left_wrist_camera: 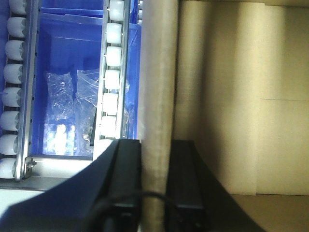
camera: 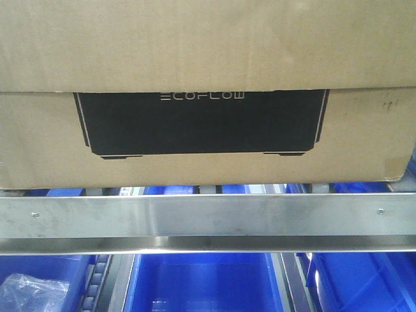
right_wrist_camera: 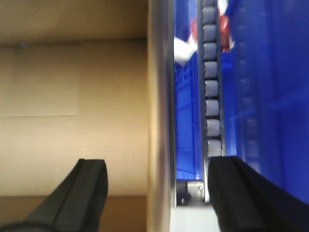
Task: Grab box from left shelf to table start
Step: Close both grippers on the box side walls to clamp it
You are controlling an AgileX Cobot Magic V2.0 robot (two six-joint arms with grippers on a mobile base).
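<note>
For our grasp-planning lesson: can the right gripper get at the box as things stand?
Probably yes: the right gripper is open and straddles a wall of the box, one finger on each side, with nothing visible between.

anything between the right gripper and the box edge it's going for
Nothing visible. The edge of the box runs between the open jaws of the right gripper, with a gap on each side. The blue bin and roller track seen past it appear to lie farther back, not in the way.
</note>
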